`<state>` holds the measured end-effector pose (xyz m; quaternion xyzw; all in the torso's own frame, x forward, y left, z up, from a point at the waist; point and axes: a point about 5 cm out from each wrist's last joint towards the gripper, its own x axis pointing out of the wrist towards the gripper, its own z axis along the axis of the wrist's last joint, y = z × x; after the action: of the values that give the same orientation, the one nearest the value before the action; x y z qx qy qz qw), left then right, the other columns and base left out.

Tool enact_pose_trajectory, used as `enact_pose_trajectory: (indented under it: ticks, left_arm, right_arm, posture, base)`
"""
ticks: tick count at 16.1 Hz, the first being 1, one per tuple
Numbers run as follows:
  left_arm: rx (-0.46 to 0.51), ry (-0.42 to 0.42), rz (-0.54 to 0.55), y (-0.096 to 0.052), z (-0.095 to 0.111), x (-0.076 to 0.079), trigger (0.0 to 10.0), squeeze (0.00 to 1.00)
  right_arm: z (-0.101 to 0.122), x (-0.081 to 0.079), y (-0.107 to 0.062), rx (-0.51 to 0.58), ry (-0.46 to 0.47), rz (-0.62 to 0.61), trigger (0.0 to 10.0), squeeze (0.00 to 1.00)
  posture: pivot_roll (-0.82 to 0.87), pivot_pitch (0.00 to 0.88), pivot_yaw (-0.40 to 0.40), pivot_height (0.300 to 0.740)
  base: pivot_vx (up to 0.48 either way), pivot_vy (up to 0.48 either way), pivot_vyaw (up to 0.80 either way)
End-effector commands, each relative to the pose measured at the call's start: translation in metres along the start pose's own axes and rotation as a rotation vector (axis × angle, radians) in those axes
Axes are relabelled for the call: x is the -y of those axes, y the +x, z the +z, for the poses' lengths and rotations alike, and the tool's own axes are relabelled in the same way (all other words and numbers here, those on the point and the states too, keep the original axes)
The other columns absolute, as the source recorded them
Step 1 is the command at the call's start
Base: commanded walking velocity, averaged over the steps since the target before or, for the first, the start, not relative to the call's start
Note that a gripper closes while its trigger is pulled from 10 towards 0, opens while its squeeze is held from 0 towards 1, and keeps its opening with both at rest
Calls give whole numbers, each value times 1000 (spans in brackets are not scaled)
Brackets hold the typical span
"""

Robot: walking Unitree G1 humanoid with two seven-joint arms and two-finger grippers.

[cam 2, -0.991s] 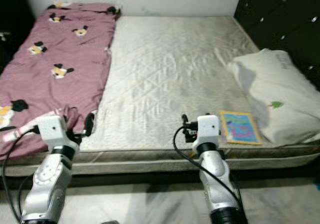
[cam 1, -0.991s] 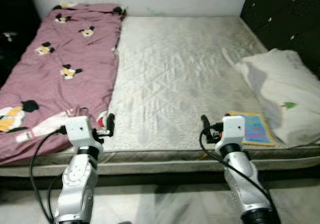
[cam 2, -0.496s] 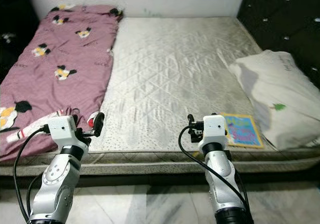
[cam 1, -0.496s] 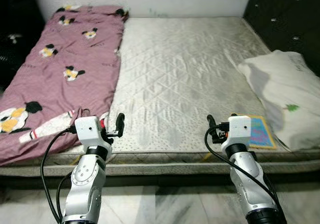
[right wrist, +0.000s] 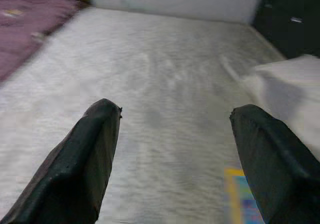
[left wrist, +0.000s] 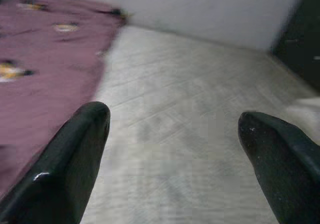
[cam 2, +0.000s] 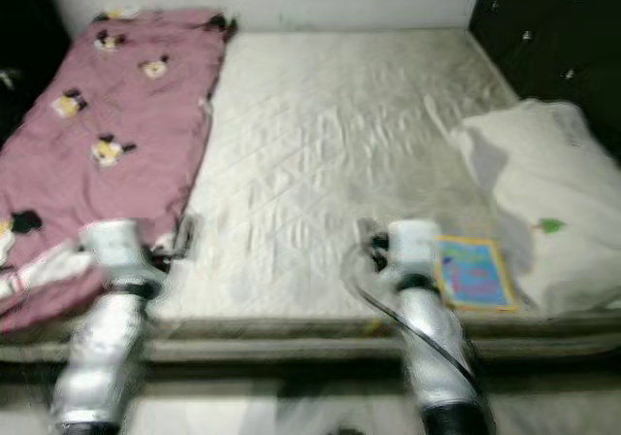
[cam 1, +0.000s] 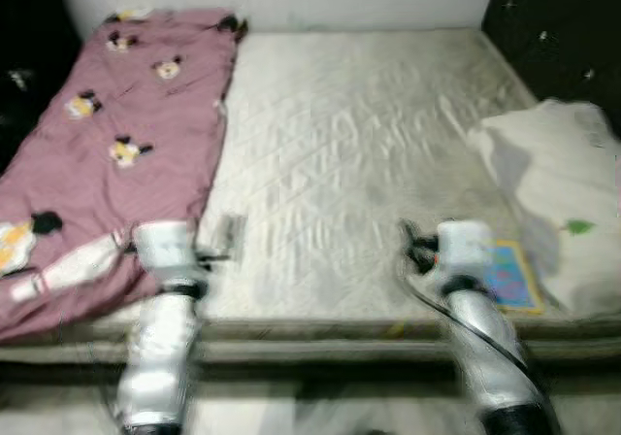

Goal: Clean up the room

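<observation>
Left gripper (left wrist: 170,134) and right gripper (right wrist: 172,134) both spread wide, holding nothing, low over the near edge of the bare mattress (cam 1: 340,144). Head views, blurred, take in the whole bed: pink blanket (cam 1: 107,134) along the left, white pillow (cam 1: 553,192) right. A colourful book (cam 2: 471,272) lies just right of the right gripper, beside the pillow; the right wrist view catches its corner.

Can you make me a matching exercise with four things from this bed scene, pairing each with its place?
Things:
1. blanket
2. pillow
3. book
4. right end effector

Places:
A. near edge of the mattress, beside the pillow
B. robot's left side of the mattress
C. above the mattress, open, next to the book
D. robot's right side of the mattress

Pairs: 1-B, 2-D, 3-A, 4-C
</observation>
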<state>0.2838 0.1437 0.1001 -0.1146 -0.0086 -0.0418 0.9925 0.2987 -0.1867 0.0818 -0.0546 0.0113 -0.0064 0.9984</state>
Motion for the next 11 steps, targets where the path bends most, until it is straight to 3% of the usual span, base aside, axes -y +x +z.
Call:
enact_pose_trajectory:
  ticks: [1, 7, 11]
  left_arm:
    - [5, 32, 39, -3, 4, -15, 10000, 0]
    - [-22, 14, 95, -1, -1, -17, 10000, 0]
    - [-24, 12, 92, -1, -2, -18, 10000, 0]
  right_arm:
    - [7, -11, 4, 26, 11, 20, 10000, 0]
    - [6, -8, 4, 25, 3, 16, 10000, 0]
    - [6, -9, 5, 25, 1, 20, 10000, 0]
  posture:
    - [-5, 107, 13, 740]
    - [-8, 103, 15, 740]
    - [-3, 92, 12, 740]
  base:
    - [289, 0, 0]
    - [46, 0, 0]
    - [0, 382, 0]
